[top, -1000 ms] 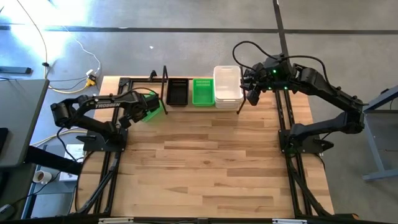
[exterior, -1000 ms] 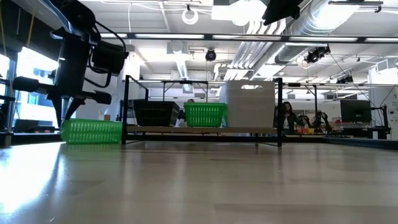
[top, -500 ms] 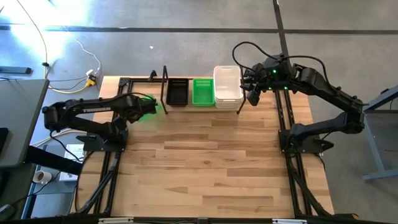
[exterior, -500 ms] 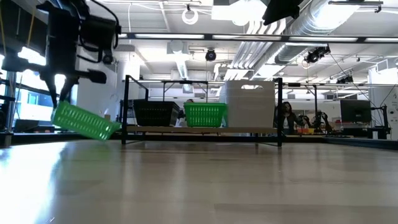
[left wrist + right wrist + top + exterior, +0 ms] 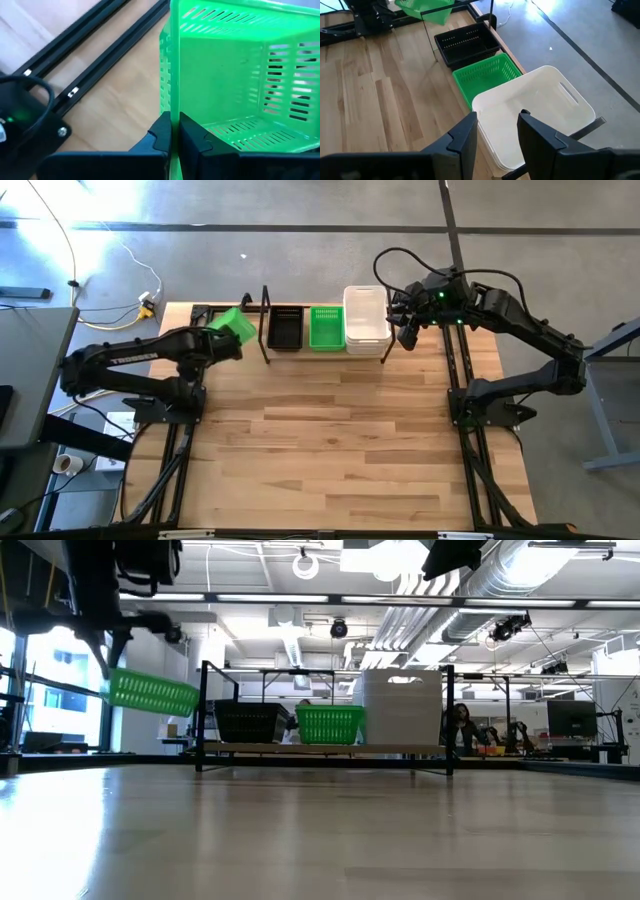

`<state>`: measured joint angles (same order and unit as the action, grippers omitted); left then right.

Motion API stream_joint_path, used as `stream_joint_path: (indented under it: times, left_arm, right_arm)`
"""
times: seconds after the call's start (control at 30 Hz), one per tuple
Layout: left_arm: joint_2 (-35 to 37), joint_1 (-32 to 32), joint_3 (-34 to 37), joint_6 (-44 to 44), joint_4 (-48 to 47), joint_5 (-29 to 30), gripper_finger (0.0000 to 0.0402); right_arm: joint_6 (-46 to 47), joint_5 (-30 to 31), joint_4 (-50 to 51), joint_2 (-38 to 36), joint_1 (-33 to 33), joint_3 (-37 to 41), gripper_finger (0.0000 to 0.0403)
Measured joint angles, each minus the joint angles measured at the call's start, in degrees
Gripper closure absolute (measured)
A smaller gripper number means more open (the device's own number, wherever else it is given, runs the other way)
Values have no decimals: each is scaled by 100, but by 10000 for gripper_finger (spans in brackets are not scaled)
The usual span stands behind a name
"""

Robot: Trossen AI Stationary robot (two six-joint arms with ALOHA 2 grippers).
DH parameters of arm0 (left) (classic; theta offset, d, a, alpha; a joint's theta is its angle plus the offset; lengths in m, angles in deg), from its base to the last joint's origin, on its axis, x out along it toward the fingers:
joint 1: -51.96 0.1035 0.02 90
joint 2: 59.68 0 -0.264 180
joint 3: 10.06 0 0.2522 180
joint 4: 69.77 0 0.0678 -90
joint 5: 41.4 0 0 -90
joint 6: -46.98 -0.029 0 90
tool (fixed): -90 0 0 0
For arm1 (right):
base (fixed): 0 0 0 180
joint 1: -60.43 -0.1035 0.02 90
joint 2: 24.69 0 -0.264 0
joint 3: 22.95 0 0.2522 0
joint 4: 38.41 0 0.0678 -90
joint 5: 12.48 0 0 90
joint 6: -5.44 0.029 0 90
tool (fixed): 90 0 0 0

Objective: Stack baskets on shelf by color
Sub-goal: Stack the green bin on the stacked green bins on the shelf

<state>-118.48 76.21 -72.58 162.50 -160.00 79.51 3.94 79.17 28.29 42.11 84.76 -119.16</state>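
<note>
Beside the shelf (image 5: 325,350), green basket (image 5: 233,326) seemingly airborne in left tool (image 5: 171,134).

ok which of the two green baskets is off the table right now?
The green basket in the left tool, tilted in the air left of the shelf: held green basket. The other green basket sits on the shelf between the black basket and the white baskets.

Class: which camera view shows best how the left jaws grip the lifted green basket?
The left wrist view: the left gripper is clamped on the green basket by its side wall. The high view shows the basket beside the shelf; the low view shows it tilted in the air.
</note>
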Motion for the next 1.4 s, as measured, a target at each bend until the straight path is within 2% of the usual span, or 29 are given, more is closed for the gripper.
stream_joint_path:
  times: [0.17, 0.43, 0.63, 0.87, 1.1, 1.4]
  left_arm:
    - [92, 0, -326, -79, -48, 523, 398]
    - [117, 0, -1061, -899, -46, 1289, 398]
    - [71, -143, -1648, -1696, 29, 1643, 398]
    - [-43, -693, -2006, -2161, 471, 2089, 399]
    - [-385, -1397, -2006, -2187, 991, 2465, 399]
    - [-963, -2185, -2006, -2120, 1588, 2946, 400]
  right_arm:
    - [192, 0, -1, 0, 0, 0, 277]
    - [560, 1, -11, 0, 0, 0, 277]
    - [1234, 0, -127, 0, 0, 0, 277]
    - [2536, -140, -128, 0, -27, 0, 277]
    - [3490, 113, -128, 0, -666, 2, 277]
    - [4503, 1412, -178, 138, -1998, 4, 277]
